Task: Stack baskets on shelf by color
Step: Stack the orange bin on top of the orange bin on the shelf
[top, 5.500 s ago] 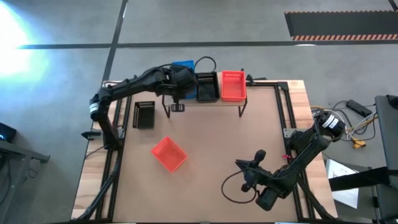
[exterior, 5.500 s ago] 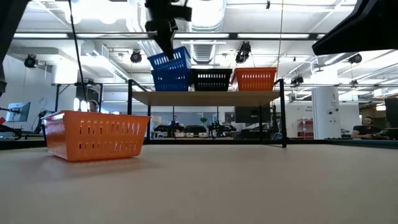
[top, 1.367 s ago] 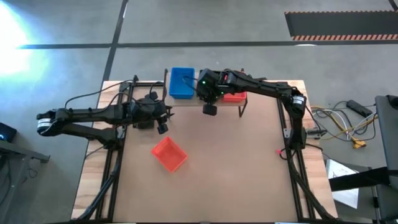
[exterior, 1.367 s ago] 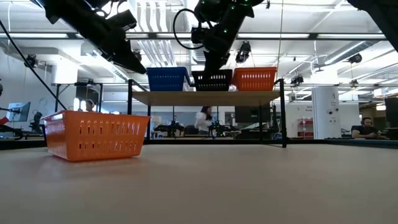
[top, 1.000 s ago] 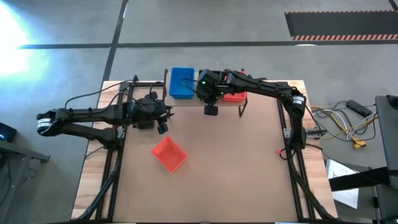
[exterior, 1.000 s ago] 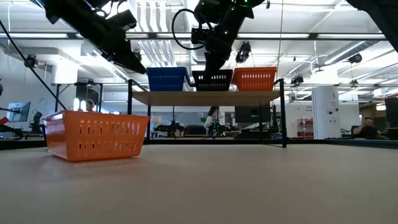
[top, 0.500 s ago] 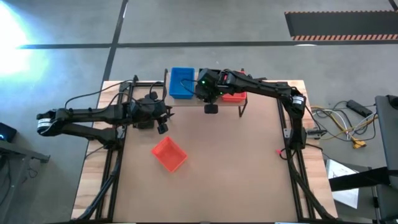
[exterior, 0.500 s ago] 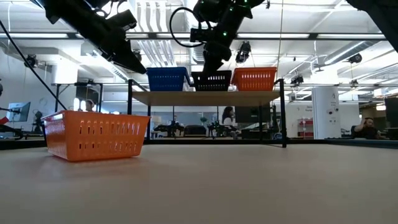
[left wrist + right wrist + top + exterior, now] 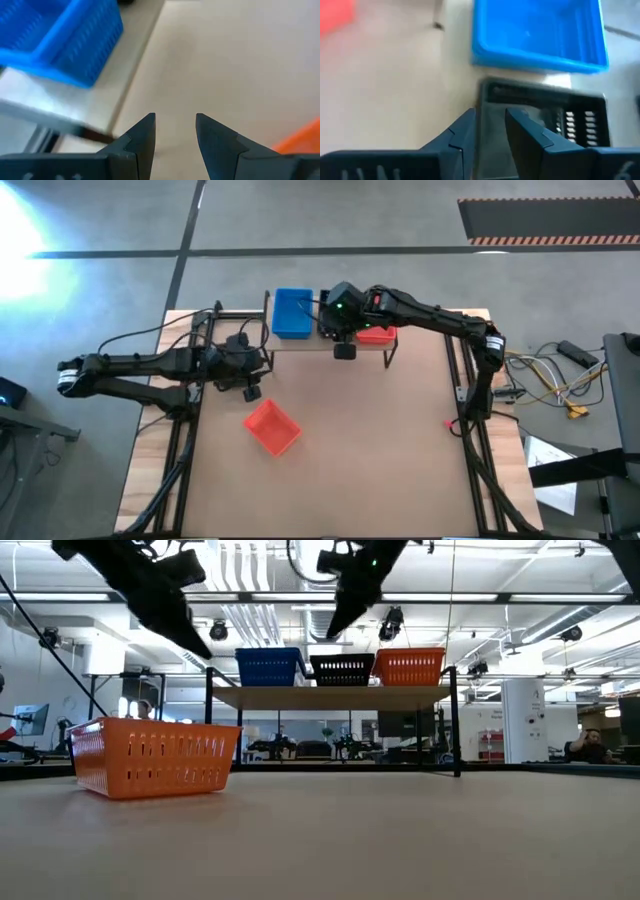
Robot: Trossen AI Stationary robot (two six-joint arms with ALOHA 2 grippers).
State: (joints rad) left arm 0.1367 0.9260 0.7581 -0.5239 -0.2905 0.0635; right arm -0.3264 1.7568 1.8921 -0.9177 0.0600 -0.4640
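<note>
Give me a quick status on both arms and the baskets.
Left gripper open, empty, left of shelf. Right gripper open above black basket. Blue basket, black, orange basket on shelf; loose orange basket on table. Nothing blocking.

Right gripper (image 9: 490,131) lifted up, off black basket (image 9: 341,669) on shelf (image 9: 330,693); now above it, fingers a little apart, holding nothing. Right arm swung a bit toward orange basket on shelf (image 9: 375,334). Left gripper (image 9: 175,132) slid back from shelf, out toward left edge of worktop (image 9: 350,440), and sank lower. People walking in room behind table gone from sight.
</note>
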